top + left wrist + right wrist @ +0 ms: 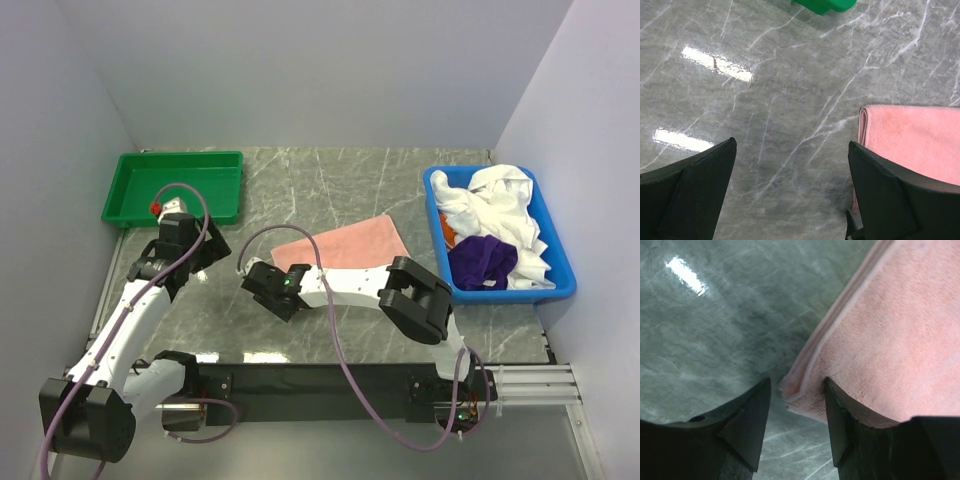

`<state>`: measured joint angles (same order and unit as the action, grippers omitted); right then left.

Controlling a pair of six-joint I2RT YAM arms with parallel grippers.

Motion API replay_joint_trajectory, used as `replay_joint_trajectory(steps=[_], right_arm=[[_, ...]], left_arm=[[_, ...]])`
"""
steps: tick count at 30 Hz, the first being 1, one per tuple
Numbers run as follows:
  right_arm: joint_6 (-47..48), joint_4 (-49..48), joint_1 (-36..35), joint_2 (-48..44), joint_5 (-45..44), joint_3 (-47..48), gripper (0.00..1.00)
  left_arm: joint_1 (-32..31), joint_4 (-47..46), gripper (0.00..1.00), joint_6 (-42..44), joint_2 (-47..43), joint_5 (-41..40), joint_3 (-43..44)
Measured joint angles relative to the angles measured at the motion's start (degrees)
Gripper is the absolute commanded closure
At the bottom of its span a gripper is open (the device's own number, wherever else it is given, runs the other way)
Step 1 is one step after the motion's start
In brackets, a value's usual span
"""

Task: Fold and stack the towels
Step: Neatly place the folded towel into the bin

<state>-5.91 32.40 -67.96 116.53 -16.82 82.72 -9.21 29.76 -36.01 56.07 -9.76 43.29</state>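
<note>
A salmon-pink towel lies folded on the marble table, mid-right. My right gripper hovers low at its near-left corner. In the right wrist view the gripper is open, straddling the layered corner of the pink towel; one finger rests on the cloth, the other stands clear on the marble side. My left gripper is wide open over bare marble, with the pink towel's folded edge beside its right finger. White towels, a purple one and a bit of orange lie heaped in the bin.
A blue plastic bin holding the heap stands at the right edge. A green tray sits at the back left; its corner shows at the top of the left wrist view. Walls close in the table on three sides.
</note>
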Motion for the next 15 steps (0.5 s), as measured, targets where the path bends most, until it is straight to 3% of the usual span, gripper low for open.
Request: replay_joint_trajectory(steps=[8, 15], right_arm=[[1.6, 2.4, -0.5, 2.5, 0.3, 3.5, 0.46], [2.2, 2.8, -0.8, 3.7, -0.5, 4.5, 0.66]], left_arm=[[0.6, -0.4, 0.01, 0.0, 0.0, 1.1, -0.3], [0.8, -0.5, 0.01, 0.0, 0.1, 2.0, -0.9]])
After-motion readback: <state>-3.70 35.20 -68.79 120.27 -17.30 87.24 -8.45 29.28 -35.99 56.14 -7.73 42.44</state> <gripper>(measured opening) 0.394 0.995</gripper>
